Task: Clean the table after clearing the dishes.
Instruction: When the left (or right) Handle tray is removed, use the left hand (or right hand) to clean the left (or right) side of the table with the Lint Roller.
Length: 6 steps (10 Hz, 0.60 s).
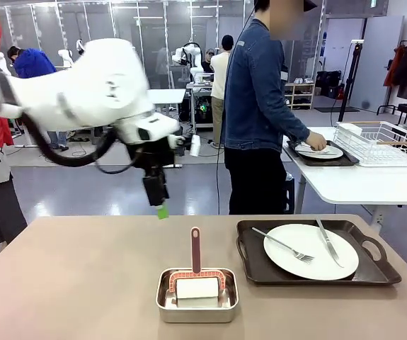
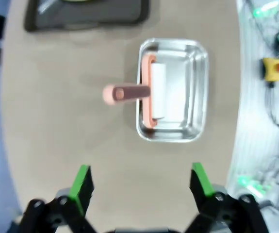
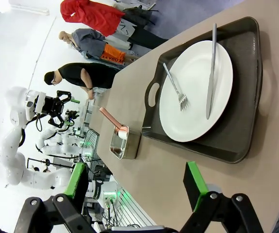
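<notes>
Two grippers, fingers spread wide, empty: left gripper bottom centre over table, steel pan centre-right; right gripper bottom edge, plate on tray upper right.

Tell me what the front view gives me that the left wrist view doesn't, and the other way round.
Front view adds: the white plate with fork and knife on the dark tray, and the person at the far white table, hand on a second plate beside a wire rack.

Left wrist view adds: the left gripper from above, green pads wide apart, and a yellow box past the table edge.

Shared: the table, the steel pan holding the pink-handled roller, and part of the tray.
</notes>
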{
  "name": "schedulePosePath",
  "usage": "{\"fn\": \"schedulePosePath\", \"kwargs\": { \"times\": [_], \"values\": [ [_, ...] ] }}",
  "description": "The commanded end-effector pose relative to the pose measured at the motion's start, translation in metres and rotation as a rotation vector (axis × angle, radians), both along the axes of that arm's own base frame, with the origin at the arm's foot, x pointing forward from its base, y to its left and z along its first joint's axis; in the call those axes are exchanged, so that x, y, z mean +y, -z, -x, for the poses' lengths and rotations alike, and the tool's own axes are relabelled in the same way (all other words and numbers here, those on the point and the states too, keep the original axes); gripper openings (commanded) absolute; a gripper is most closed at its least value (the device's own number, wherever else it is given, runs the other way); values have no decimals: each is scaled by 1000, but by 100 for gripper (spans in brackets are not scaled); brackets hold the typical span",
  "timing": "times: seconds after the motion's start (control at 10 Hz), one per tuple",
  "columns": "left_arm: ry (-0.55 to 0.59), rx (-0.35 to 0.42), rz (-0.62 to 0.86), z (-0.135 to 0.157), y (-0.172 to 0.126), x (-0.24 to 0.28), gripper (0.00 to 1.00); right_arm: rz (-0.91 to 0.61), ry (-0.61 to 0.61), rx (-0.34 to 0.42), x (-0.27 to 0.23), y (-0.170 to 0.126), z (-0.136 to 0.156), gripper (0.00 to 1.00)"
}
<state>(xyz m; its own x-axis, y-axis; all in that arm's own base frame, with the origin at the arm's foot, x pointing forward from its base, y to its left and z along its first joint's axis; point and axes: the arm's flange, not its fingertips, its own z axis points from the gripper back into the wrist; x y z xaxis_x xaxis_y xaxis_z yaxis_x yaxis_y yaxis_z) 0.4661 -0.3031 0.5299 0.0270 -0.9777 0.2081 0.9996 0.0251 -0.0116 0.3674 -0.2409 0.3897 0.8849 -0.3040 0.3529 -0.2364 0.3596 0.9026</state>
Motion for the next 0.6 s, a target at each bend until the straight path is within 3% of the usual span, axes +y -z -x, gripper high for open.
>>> {"fn": "schedulePosePath", "kwargs": {
  "times": [0.0, 0.5],
  "values": [
    [35, 55, -85, -31, -13, -18, 100, -8, 5, -10, 1, -4, 1, 100],
    [41, 219, -71, -62, 37, -54, 100, -8, 5, -10, 1, -4, 1, 100]
  ]
}}
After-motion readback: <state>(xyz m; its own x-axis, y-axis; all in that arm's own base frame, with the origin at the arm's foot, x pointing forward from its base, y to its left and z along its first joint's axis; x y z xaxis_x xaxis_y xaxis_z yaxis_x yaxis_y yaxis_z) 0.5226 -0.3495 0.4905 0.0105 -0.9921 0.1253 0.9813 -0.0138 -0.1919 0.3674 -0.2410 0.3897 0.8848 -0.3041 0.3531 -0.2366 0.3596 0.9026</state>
